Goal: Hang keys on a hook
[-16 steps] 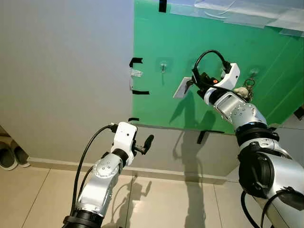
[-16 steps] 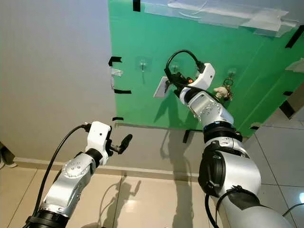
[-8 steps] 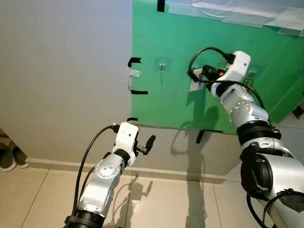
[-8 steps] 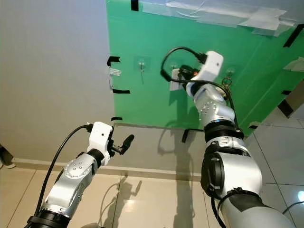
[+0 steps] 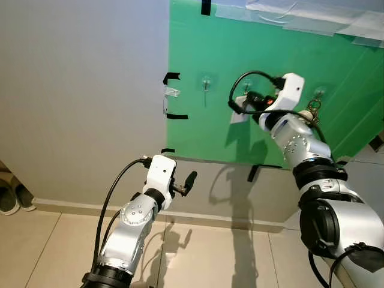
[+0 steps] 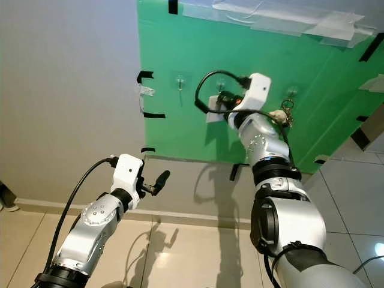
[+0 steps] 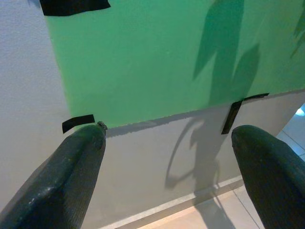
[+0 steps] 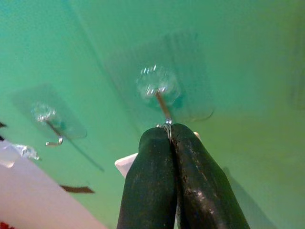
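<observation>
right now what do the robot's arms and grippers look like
Both arms are silver metal with black joint rings. Each wrist carries a white camera housing fed by a looping black cable. The left gripper and right gripper each have two long, rounded matte black fingers.

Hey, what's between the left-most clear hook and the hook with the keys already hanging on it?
In the right eye view, between the empty left hook and the keys, sits a middle hook, where the right pincer holds a white tag.
</observation>
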`<state>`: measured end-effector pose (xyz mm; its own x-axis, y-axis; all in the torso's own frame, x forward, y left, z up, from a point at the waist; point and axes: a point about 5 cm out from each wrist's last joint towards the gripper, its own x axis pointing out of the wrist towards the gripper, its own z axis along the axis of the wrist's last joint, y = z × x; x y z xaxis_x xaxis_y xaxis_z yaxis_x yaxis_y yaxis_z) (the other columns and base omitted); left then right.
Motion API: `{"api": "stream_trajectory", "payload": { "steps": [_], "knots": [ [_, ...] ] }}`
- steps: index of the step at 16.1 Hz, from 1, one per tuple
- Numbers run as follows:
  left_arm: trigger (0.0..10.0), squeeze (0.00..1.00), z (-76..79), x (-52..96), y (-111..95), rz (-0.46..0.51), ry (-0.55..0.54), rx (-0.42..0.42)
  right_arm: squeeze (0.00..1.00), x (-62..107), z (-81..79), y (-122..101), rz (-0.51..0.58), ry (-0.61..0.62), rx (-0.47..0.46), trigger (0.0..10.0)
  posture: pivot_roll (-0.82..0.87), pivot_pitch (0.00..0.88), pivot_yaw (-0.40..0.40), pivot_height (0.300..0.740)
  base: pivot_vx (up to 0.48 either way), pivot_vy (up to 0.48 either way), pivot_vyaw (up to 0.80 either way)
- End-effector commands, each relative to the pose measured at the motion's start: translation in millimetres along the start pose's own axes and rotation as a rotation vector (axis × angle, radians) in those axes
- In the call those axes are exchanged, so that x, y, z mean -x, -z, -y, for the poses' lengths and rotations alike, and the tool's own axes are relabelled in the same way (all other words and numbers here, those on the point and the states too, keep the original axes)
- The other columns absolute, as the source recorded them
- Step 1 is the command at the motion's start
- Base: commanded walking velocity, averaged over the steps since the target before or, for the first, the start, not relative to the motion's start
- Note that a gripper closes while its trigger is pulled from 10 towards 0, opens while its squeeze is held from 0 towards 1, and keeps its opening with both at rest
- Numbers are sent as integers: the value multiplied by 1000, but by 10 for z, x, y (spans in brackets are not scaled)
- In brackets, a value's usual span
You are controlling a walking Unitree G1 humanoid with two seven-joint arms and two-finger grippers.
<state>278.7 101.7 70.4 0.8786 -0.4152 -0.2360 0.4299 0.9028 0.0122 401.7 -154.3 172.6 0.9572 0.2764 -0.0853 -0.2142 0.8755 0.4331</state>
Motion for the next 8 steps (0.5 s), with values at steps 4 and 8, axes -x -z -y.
{"api": "stream_trajectory", "payload": {
  "steps": [4, 8],
  "knots": [
    [10000, 0, 28, -4, -4, 0, 7, -18, 0, 0, -3, 74, -55, -25, -131, 10000, 28, 0, -94, 740, 0, 0, 0],
    [10000, 0, 15, 11, -36, 30, 4, -14, 0, 56, 61, 49, -3, 33, 59, 10000, 34, 0, -102, 740, 0, 0, 0]
  ]
}}
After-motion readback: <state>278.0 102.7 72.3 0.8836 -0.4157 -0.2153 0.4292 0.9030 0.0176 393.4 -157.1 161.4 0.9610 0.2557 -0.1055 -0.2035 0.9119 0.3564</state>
